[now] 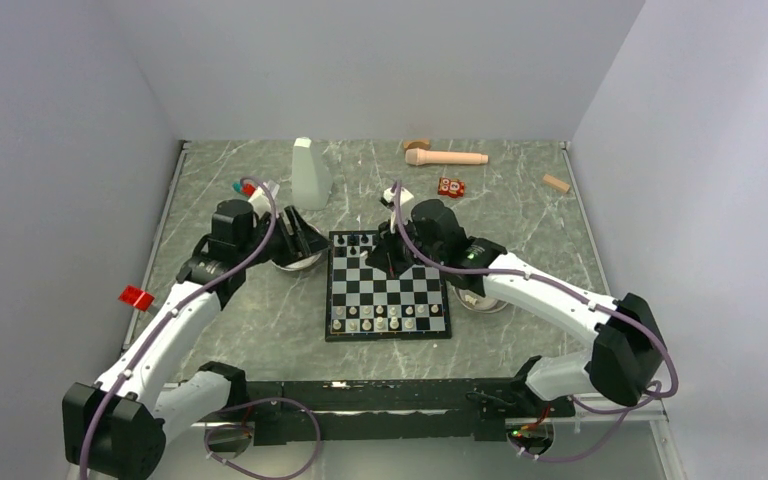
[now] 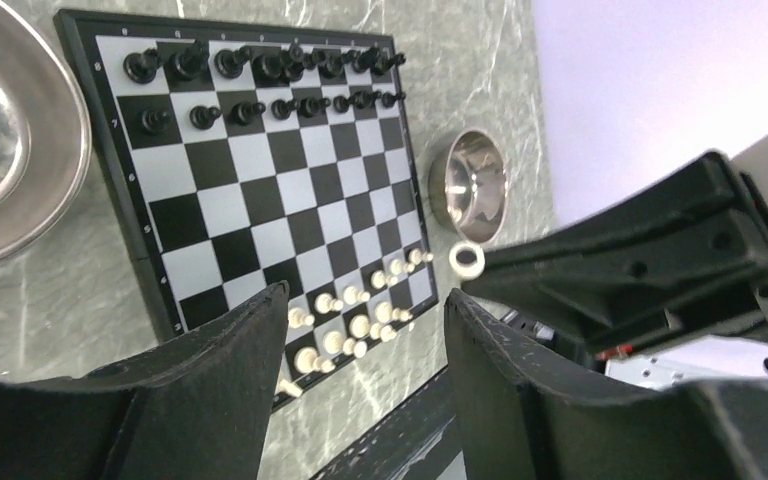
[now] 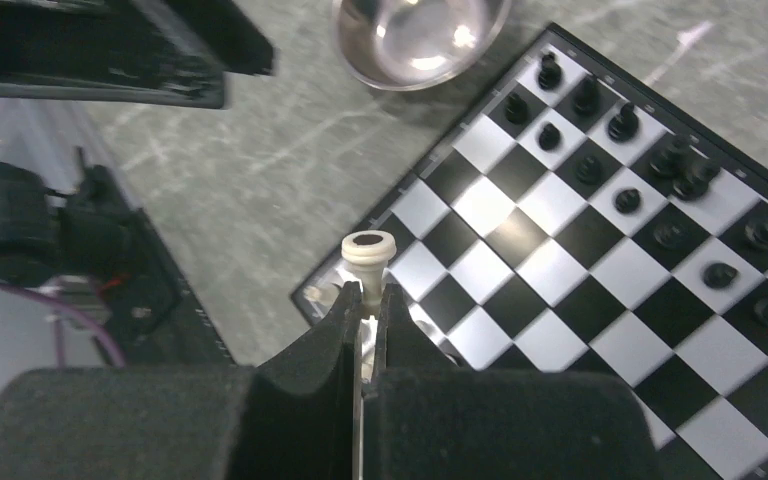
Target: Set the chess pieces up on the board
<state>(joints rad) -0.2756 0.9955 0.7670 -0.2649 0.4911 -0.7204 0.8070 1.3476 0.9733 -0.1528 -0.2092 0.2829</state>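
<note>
Right wrist view has the right fingers [image 3: 310,350] pinching a white piece [image 3: 369,250] by its thin stem, which may slip or topple the crowded white row [image 2: 358,326]; left fingers [image 2: 230,350] spread, empty.

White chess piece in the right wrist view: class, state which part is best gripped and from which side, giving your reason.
Grip the white chess piece on its slim stem, coming from the end opposite its wide round foot. That flat foot then stays clear, free to seat on the board. The right fingers pinch it this way, one on each side.
</note>
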